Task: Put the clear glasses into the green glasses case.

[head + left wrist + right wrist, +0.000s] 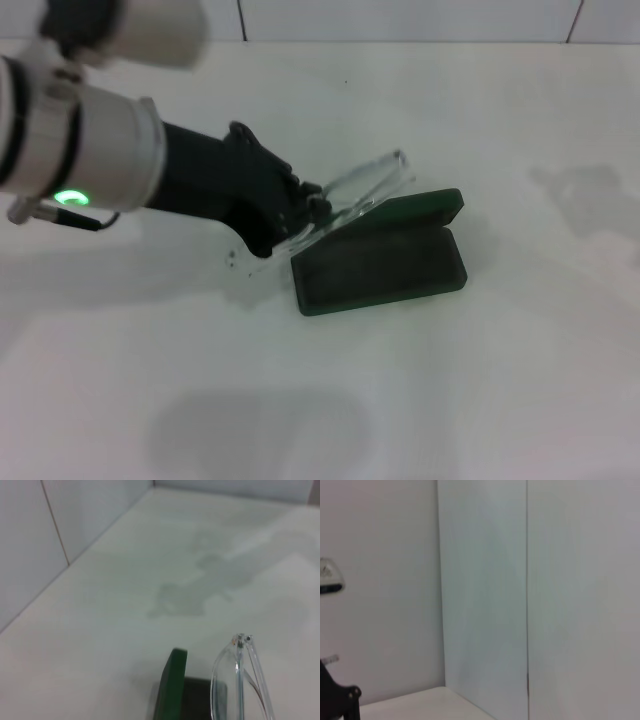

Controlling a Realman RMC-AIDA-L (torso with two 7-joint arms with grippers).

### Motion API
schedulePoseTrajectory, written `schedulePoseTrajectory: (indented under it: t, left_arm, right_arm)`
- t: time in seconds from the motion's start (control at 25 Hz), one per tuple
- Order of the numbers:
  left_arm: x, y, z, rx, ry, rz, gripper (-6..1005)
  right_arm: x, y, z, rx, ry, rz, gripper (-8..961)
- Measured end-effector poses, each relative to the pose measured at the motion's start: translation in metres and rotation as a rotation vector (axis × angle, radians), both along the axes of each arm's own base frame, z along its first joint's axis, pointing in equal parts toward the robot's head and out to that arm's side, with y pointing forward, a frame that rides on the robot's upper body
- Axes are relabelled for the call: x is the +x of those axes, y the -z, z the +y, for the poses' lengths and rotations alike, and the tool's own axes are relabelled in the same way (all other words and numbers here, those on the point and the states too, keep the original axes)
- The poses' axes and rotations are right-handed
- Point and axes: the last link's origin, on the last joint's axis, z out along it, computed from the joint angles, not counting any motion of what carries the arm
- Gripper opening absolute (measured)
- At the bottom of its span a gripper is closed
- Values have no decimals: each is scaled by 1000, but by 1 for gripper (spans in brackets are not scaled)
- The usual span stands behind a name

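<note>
Left gripper (305,212) holds the transparent, colourless plastic eyeglasses (352,195) above the open dark green rectangular hard-shell case (385,265).
Its fingers are clenched on the frame's near end; the glasses' long axis slants up and away over the case's rear-left edge, lid (173,682) raised behind. The right gripper is out of the head view.
</note>
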Motion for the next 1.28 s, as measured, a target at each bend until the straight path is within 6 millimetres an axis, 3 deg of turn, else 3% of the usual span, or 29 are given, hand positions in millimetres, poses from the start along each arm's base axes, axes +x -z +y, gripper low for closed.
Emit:
schedulePoseTrajectory:
  t: [0.24, 0.72, 0.96, 1.28]
  left_arm:
    - [4, 27, -5, 4, 41, 104, 69]
    - [38, 70, -16, 43, 218, 324, 70]
    - [39, 86, -24, 51, 262, 396, 69]
    - [39, 102, -18, 104, 246, 427, 70]
  right_arm:
    - [6, 4, 1, -19, 20, 23, 57]
    - [11, 18, -3, -47, 28, 3, 61]
    - [15, 19, -6, -60, 32, 26, 63]
    - [14, 21, -5, -56, 19, 29, 65]
